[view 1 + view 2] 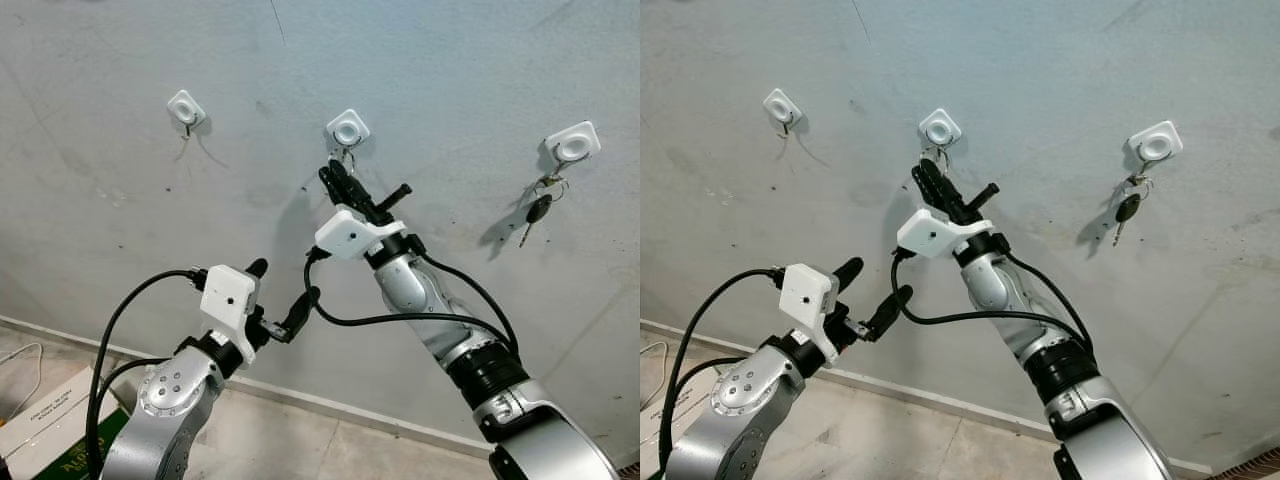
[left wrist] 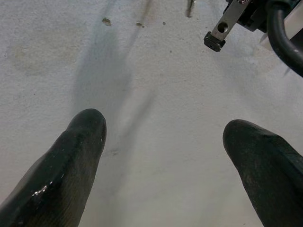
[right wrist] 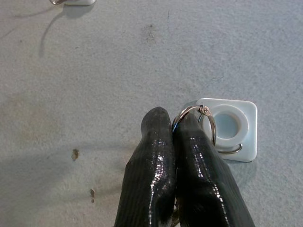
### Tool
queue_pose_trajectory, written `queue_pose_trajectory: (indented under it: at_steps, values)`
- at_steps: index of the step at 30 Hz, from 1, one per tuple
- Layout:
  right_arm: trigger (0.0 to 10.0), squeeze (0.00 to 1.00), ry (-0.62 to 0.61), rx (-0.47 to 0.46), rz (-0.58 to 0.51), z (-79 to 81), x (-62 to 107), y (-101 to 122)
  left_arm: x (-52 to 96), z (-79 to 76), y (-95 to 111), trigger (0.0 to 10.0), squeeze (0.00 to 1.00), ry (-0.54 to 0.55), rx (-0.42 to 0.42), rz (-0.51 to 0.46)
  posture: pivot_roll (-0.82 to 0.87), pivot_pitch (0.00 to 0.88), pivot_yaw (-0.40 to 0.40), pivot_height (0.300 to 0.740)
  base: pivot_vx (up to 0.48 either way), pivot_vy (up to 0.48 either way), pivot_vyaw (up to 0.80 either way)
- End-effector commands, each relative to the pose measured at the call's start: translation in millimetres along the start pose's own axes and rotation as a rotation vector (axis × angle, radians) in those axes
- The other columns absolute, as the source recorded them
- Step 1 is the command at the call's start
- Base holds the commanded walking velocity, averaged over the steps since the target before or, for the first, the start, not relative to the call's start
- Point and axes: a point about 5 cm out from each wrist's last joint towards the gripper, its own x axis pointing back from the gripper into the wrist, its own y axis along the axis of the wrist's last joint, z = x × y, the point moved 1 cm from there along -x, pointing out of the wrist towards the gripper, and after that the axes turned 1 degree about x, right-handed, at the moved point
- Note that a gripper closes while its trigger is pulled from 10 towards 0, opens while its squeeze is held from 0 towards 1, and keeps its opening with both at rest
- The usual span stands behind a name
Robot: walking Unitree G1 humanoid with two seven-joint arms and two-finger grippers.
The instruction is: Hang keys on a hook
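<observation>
Grey plaster wall (image 1: 470, 60) carrying three white square hook plates in a row. The middle hook (image 1: 347, 129) sits near the centre of the head views; the left hook (image 1: 186, 107) lies at its 9 o'clock and the right hook (image 1: 573, 142) at its 3 o'clock, each well apart from it. A black-headed car key (image 1: 537, 209) on a metal ring hangs from the right hook, with its shadow cast on the wall at 8 o'clock.

Right gripper (image 3: 173, 124): raised to the wall, its tips just below the middle hook at about 6 o'clock. The two black fingers (image 3: 149, 156) are pressed together, pinching a silver key ring (image 3: 196, 118). In the right wrist view the ring's loop arcs out from between the fingertips and overlaps the near edge of the white plate, beside the metal hook wire on the plate's face. Whether the ring has caught on that wire cannot be told. The keys on the ring are hidden behind the fingers.

Left gripper (image 1: 285, 295): held lower, at about 7 o'clock from the right gripper, pointing towards the wall. Its fingers (image 2: 75, 156) stand wide apart and hold nothing; bare wall shows between them in the left wrist view.

Black cables (image 1: 400, 318) loop from both wrist cameras. At the 7 o'clock corner of the left eye view, a cardboard box (image 1: 45, 420) lies on the tiled floor (image 1: 290, 440) below the skirting.
</observation>
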Motion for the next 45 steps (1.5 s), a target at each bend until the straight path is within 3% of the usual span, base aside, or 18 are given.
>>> queue_pose_trajectory:
  at_steps: [1, 29, 45]
  values:
    - [10.0, 0.0, -0.013, 0.004, -0.019, -4.5, -6.9, 3.1, 0.0, 1.4, 4.2, 10.0, 0.0, 0.003, -0.022, -0.01, 0.12, 0.0, 0.041, 0.74, 0.0, 0.0, 0.0]
    - [10.0, 0.0, 0.13, -0.058, 0.0, 18.8, -4.0, -0.8, 0.0, 1.1, 2.6, 10.0, 0.0, -0.002, -0.028, -0.003, 0.13, 0.0, 0.041, 0.74, 0.0, 0.0, 0.0]
    - [10.0, 0.0, 0.292, -0.068, 0.017, 43.6, 9.9, -4.8, -0.3, 1.0, 2.4, 10.0, 0.0, 0.0, -0.028, -0.002, 0.12, 0.0, 0.043, 0.74, 0.0, 0.0, 0.0]
